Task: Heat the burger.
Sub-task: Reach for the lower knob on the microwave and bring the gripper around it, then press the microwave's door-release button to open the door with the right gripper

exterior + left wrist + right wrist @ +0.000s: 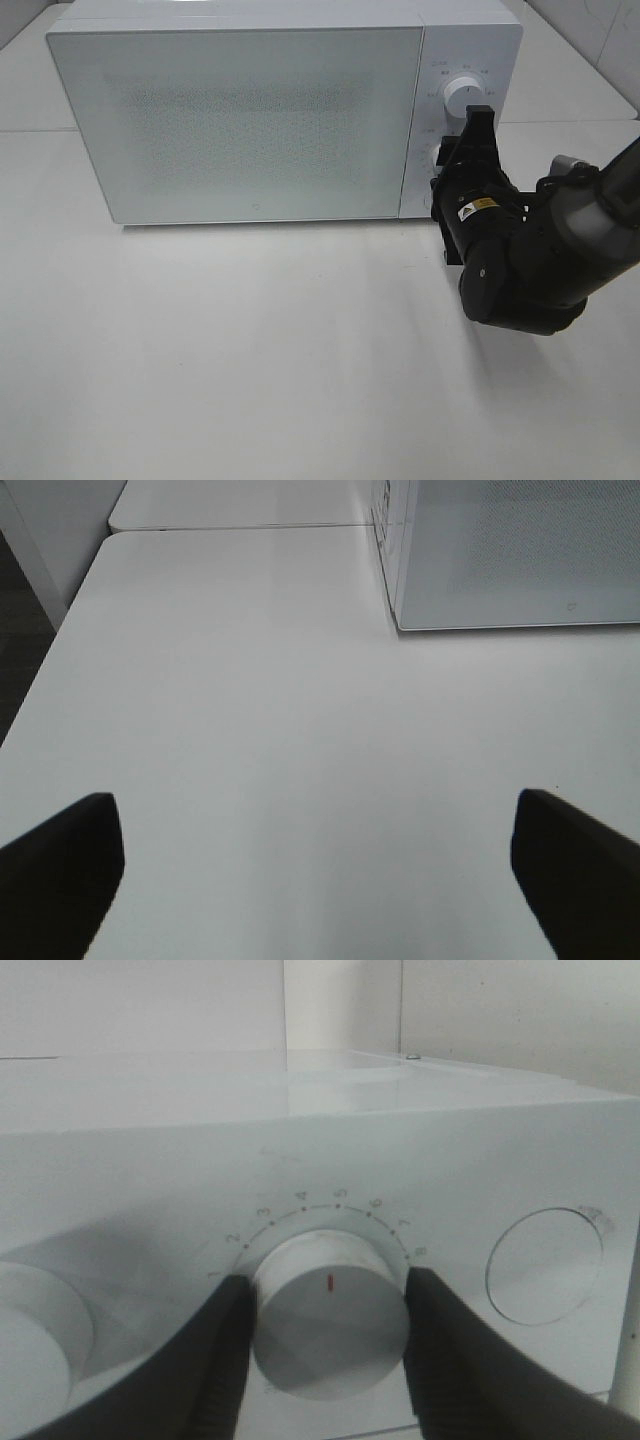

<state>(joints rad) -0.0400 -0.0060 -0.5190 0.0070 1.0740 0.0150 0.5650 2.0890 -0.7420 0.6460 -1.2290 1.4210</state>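
Nearest the front, the left gripper (320, 880) hung over bare white table (250, 680) with its fingers spread wide and nothing between them. Further back on the right, the right gripper (328, 1285) had its two dark fingers pressed against opposite sides of the lower dial (328, 1345) on the control panel, clamped on it; the dial's red mark pointed toward the middle numerals of the scale printed around it. Behind it stood the white microwave (240, 110), its door (235, 120) shut flush, with the upper dial (463, 93) untouched above the gripper. The burger appeared in none of the views. Nothing lay on the visible table, and the speckled door hid the inside, so whether it sat in the oven could not be told. Judging by the closed door, loading was likely done and setting the time was the step in hand. Heating, reopening and taking the burger out would remain.
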